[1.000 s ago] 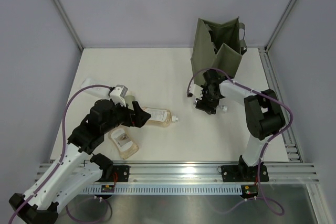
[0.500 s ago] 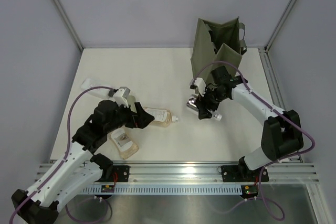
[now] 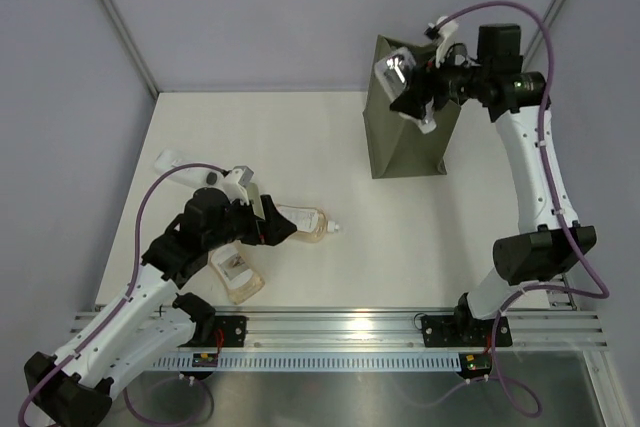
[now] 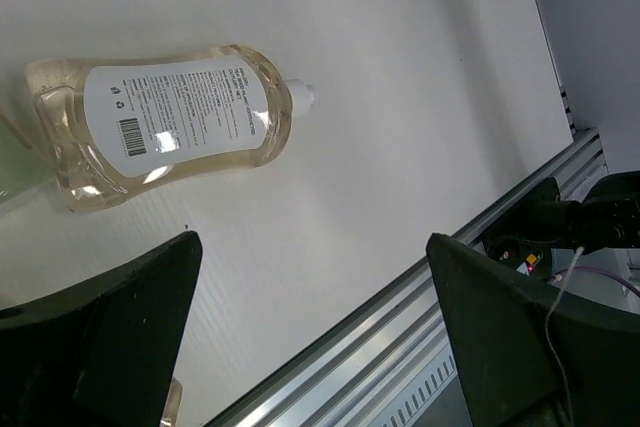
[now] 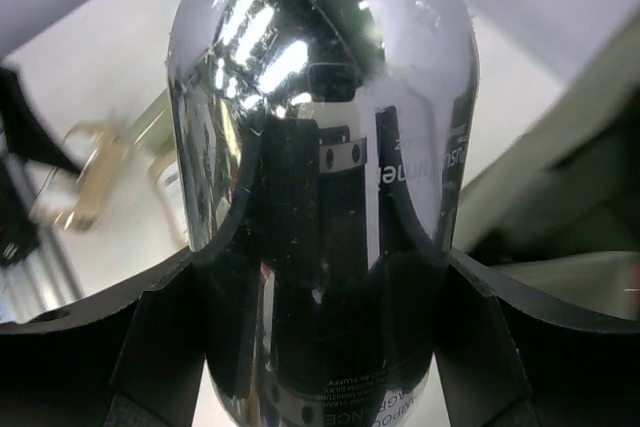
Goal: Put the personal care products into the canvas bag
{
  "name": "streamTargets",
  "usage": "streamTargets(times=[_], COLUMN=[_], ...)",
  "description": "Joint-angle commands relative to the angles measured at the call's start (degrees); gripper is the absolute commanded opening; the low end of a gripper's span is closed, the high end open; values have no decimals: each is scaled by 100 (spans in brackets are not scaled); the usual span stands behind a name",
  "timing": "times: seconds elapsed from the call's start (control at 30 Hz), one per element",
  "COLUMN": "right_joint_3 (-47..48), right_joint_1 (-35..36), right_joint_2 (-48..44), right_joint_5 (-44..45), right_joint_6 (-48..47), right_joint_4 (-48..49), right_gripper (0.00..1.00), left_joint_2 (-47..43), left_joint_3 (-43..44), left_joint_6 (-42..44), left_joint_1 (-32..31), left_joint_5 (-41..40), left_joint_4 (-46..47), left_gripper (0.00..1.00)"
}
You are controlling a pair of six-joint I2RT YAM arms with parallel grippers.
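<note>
One silver bottle (image 3: 391, 70), gripped by the right hand (image 3: 408, 95), has risen above the canvas bag (image 3: 402, 147)

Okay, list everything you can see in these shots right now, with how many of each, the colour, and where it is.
amber pouches: two, clear amber with white labels; one lies just ahead of the left gripper, the second pouch lies nearer the front edge
flat white bottle: one, white, far left of the table
silver bottle: one, shiny silver, held above the bag
canvas bag: one, olive green, standing at the far right
table: one, white
rail: one, silver, along the near edge
left gripper: one, black, open, above the table by the first pouch
right gripper: one, black, shut on the silver bottle
</note>
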Motion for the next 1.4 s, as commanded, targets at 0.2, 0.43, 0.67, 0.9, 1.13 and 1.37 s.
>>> streamTargets(times=[0.2,0.43,0.67,0.9,1.13,1.37], right_joint_3=[1900,1858,574,966,2796,2736], right_joint_1=[-489,-489,-612,-673,-682,-691], right_joint_2=[1464,2125,1457,1350,2089,2256], right_joint_5=[2313,2825,1403,699,653,768], right_joint_6=[1462,777,-136,-163,-770,-33], right_joint_4=[2527,3477,3392,2943,2098,2862], right_gripper=[0,0,0,0,0,0], left_joint_2=[47,99,108,231,30,-94], left_joint_3=[275,196,-14,-15,29,47], left_joint_6=[-409,-453,-611,-673,-577,-506], left_joint_1=[20,20,20,20,20,20], left_joint_5=[90,-15,-77,107,55,-33], left_joint_4=[205,320,557,707,487,373], left_gripper=[99,99,99,99,99,99])
